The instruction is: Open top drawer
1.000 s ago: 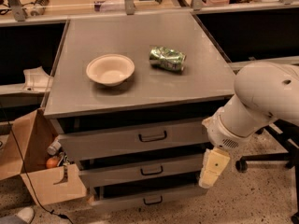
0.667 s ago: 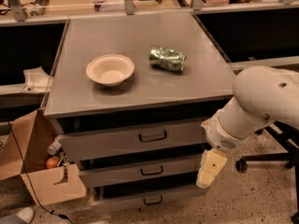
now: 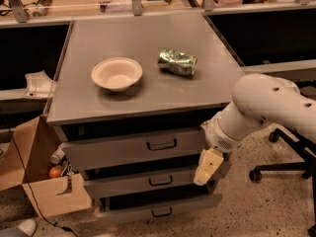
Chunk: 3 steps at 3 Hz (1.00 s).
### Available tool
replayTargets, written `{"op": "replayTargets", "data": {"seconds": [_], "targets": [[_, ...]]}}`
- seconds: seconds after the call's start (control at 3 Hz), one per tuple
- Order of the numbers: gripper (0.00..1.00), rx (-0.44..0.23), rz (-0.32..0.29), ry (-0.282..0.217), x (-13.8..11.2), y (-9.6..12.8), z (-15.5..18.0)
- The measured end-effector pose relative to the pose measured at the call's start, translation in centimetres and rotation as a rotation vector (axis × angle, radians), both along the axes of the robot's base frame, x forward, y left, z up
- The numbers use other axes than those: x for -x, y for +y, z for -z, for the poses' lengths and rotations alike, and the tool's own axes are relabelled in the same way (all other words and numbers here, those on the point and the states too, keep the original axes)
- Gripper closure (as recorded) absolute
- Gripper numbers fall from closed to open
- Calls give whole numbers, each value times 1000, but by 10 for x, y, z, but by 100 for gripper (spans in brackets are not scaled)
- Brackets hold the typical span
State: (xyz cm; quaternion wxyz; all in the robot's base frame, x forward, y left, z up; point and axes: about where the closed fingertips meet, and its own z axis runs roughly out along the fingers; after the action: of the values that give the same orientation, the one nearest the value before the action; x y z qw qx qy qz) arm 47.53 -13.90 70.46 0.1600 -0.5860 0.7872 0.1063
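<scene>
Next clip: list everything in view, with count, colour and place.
Cabinet top: one, grey, centre.
Top drawer: one, grey, directly under the cabinet top.
Middle drawer: one, grey, below it.
Bottom drawer: one, grey, lowest.
Bowl: one, cream, on the cabinet top, left.
Can: one, green, crushed, right of the bowl.
Cardboard box: one, brown, floor at left.
Chair base: one, black, floor at right.
Arm: one, white, right of the drawers.
Gripper: one, cream, by the middle drawer's right end.

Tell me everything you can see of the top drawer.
The top drawer has a grey, metal-looking front panel, the tallest of three, under the tabletop. A dark loop handle sits at its centre. It looks pushed in; no tray shows. The gripper hangs by its lower right corner, away from the handle; contact cannot be judged.
</scene>
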Motion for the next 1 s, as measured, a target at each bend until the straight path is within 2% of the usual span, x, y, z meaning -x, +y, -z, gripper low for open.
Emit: {"op": "replayTargets", "data": {"seconds": [0.33,1.0], "targets": [[0,-12,-30,-42,-18,9,-6],[0,-8,-49,-48,-23,9,-2]]}}
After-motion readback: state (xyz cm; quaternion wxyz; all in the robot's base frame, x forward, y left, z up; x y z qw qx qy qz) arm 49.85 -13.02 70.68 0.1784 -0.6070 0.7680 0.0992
